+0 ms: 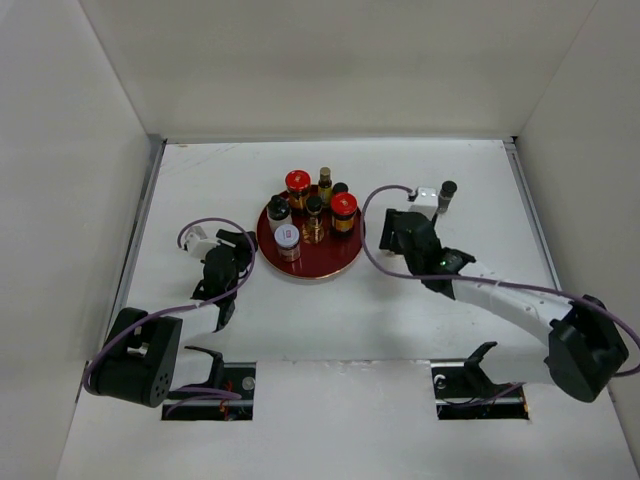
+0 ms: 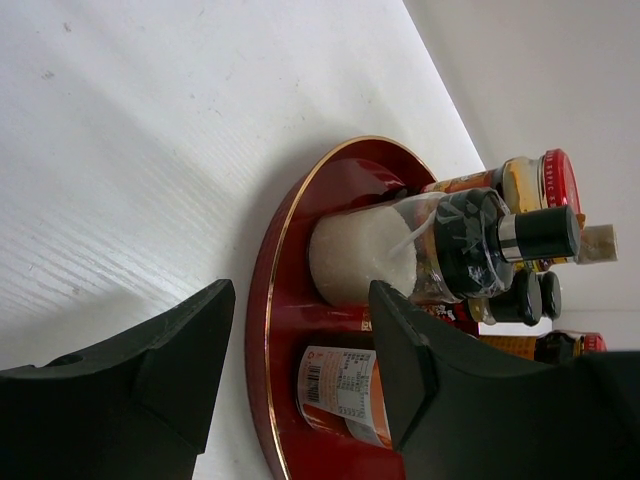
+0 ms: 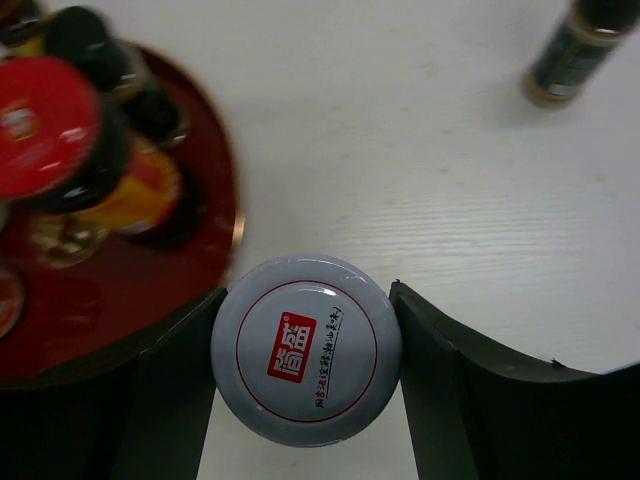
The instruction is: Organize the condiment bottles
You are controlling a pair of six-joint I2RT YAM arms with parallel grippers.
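White-capped jar [image 3: 305, 348] is gripped upright between the right fingers [image 3: 460, 390], just off the red tray [image 3: 90, 310], whose rim lies at 10 o'clock in the wrist view. Left fingers [image 2: 170, 350] are spread and empty at the tray's opposite rim. Jar body and footing are hidden beneath the cap.

From up behind the arm bases, the top camera looks down on the whole white table [image 1: 330, 310]. The left wrist camera sits low and close, rolled sideways, looking past the left gripper [image 2: 300, 290] across the red tray [image 2: 350, 180]. The right wrist camera looks straight down, very close over a white-capped jar [image 3: 306, 348]. All three views share that tray's edge
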